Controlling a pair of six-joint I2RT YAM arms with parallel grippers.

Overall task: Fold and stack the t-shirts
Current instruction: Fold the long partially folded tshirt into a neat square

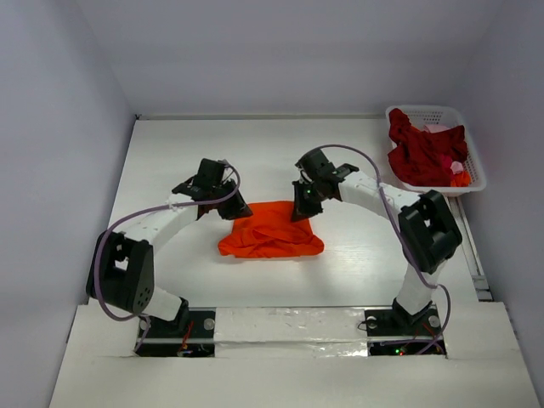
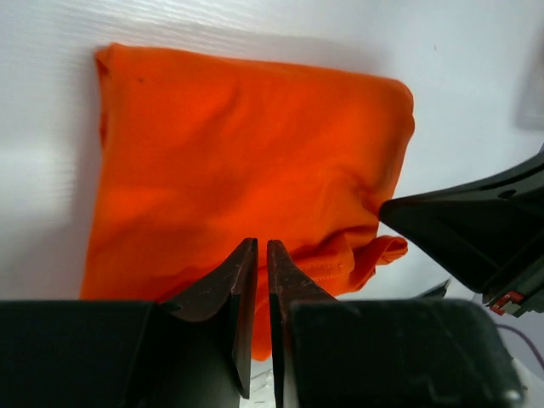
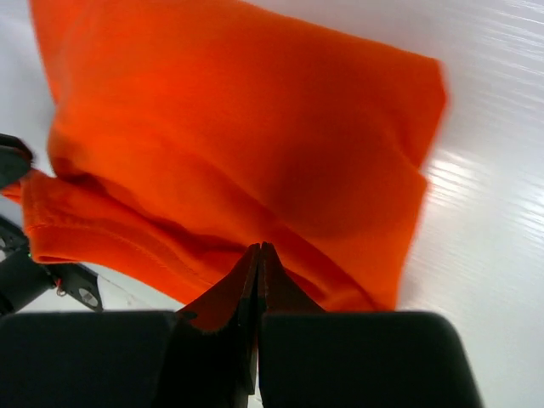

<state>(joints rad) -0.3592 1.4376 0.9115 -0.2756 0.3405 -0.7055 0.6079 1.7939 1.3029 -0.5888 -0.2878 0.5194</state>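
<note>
**Item 1. Plain bright orange cloth t-shirt** (image 1: 270,234). It lies mid-table, a little nearer the near edge than the far one. It is already doubled into a rough rectangle, with loose hems bunched along its near side.

**Item 2. Left gripper** (image 2: 262,246). It sits at the shirt's far left corner. The jaws are drawn in to a thin slit and hover above the cloth.

**Item 3. Right gripper** (image 3: 258,248). It sits at the shirt's far right corner. The jaws are pressed together above the cloth, with no fabric between them.

**Item 4. White plastic lattice basket** (image 1: 425,109). It stands at the far right corner of the white table (image 1: 170,161). A heap of dark red cloth shirts (image 1: 421,149) lies in it, not yet folded.

**Step in hand (my reading).** This is a further fold of the orange shirt, with neither far corner taken up yet.

**Next move calls for.** Both corners should be gripped, lifted together and carried level toward the near edge. They should be laid down squarely so the layers do not drag or skew, and only then let go.

**Markings.** I can read no brand, label or writing. No neck tag shows on the orange shirt.
</note>
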